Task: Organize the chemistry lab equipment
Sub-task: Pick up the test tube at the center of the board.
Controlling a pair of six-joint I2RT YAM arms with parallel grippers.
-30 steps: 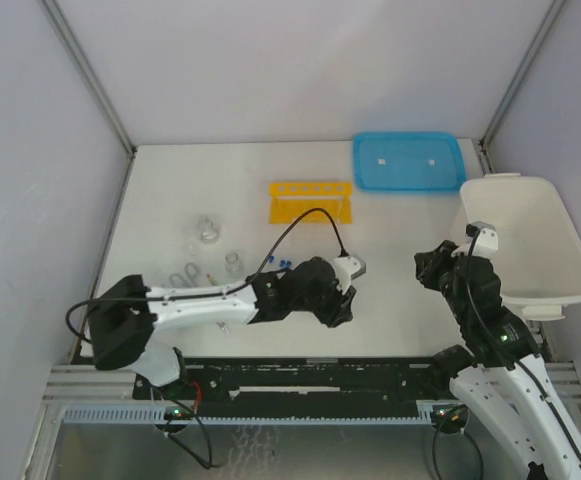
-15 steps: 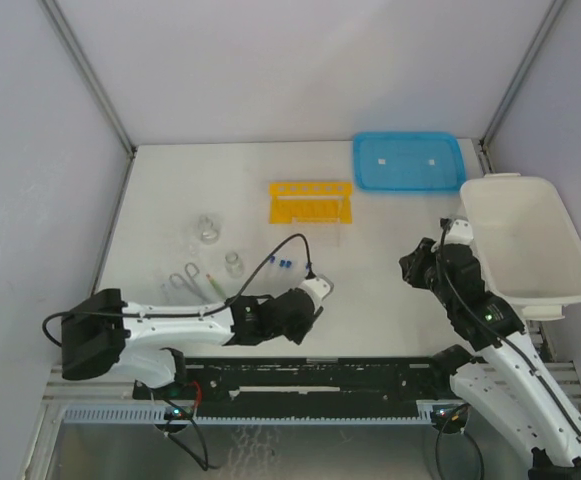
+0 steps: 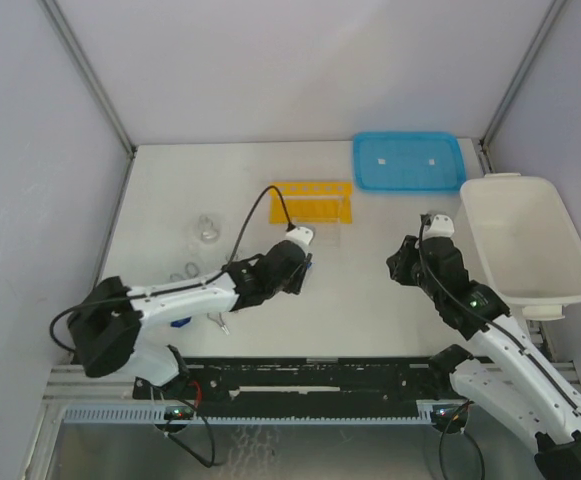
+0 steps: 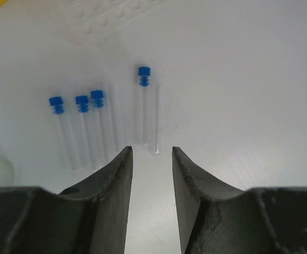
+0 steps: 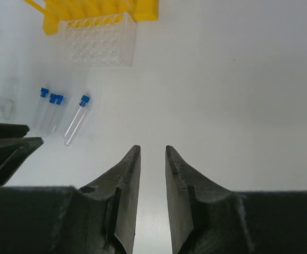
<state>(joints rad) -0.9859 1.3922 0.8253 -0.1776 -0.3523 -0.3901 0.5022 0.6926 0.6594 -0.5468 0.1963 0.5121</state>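
Note:
Four clear blue-capped tubes lie flat on the white table: three side by side [image 4: 82, 124] and one apart [image 4: 147, 108]. My left gripper [image 4: 151, 152] is open and empty, with its tips either side of the lone tube's bottom end, and in the top view [image 3: 292, 268] it covers the tubes. My right gripper [image 5: 152, 151] is open and empty over bare table, right of the tubes [image 5: 75, 120], and it also shows in the top view [image 3: 397, 264]. The yellow tube rack [image 3: 312, 200] stands behind. A glass vessel [image 3: 207, 228] sits to the left. The green-tipped stick is hidden.
A clear well plate [image 5: 98, 45] lies in front of the rack. The blue lid [image 3: 408, 160] is at the back right. The big white tub [image 3: 560, 255] stands at the right edge. Thin metal tongs [image 3: 182, 271] show beside the left arm.
My left gripper has swung from the table's front centre back and left, over the tubes. My right gripper has moved left, away from the white tub.

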